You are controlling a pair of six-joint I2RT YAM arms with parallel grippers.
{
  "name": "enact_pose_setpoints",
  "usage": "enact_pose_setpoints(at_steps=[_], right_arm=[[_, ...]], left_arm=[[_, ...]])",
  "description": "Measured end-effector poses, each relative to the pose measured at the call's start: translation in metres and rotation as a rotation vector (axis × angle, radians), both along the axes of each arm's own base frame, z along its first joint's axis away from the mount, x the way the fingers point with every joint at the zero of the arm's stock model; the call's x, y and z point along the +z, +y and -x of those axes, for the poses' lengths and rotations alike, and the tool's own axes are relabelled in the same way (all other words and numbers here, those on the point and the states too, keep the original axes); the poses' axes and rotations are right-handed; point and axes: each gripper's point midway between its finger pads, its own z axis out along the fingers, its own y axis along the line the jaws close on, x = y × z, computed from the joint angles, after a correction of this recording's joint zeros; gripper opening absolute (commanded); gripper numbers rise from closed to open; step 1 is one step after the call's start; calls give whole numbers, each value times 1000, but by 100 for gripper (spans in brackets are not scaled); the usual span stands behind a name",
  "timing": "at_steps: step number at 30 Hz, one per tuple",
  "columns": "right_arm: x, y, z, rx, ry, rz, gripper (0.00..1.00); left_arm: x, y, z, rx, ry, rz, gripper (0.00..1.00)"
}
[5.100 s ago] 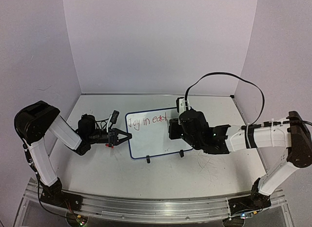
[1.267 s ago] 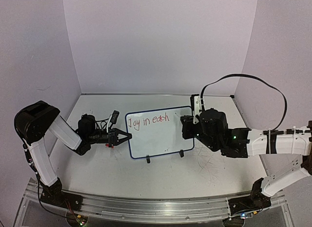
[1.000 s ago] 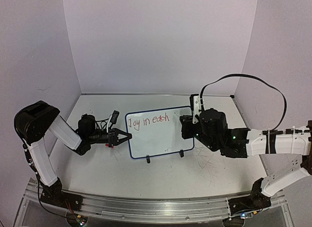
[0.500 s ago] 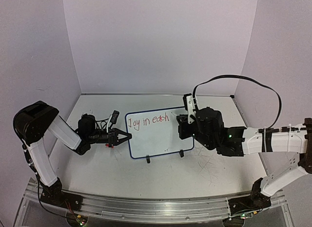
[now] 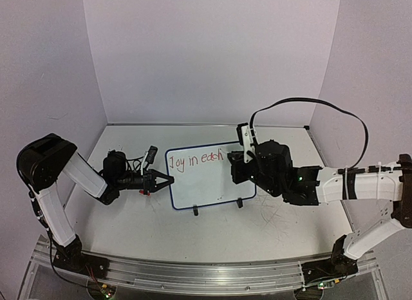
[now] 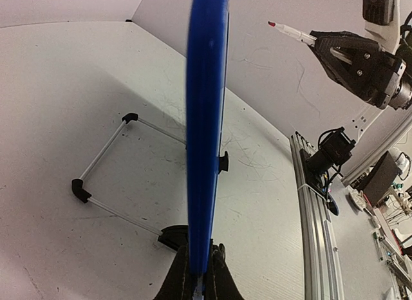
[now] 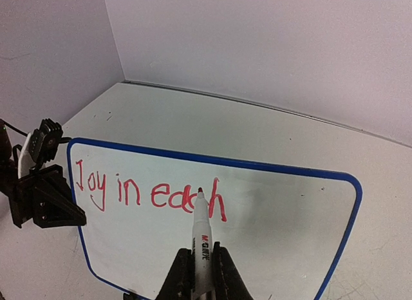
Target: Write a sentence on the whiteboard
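Whiteboard edge clamped, right half bare

Whiteboard edge-on (blue rim), left gripper clamping

Inspection of the table beneath my arms. It is a white, scuffed surface across the lower middle of the top view, closed in by pale walls at left, back and right. Grey scratch marks cluster toward its lower right.

At frame centre the whiteboard stands upright on the table, on two small black feet under its lower edge. In my left wrist view a thin wire prop with black end caps lies flat on the surface, left of the board's blue edge.

A metal rail runs along the bottom of the frame and carries both my bases.
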Motion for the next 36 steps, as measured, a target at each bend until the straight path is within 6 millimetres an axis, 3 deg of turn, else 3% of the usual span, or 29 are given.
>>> enact_pose_setpoints(at_steps=[7,20,36], right_arm=[[1,-2,-1,-15,3,-15,0],[-9,-22,0,-80,17,-23,0],[-23,-15,-12,-95,24,42,0]], left_arm=[[1,0,0,2,-1,-3,0],[1,0,0,1,-4,-4,0],[1,0,1,1,-7,-7,0]])
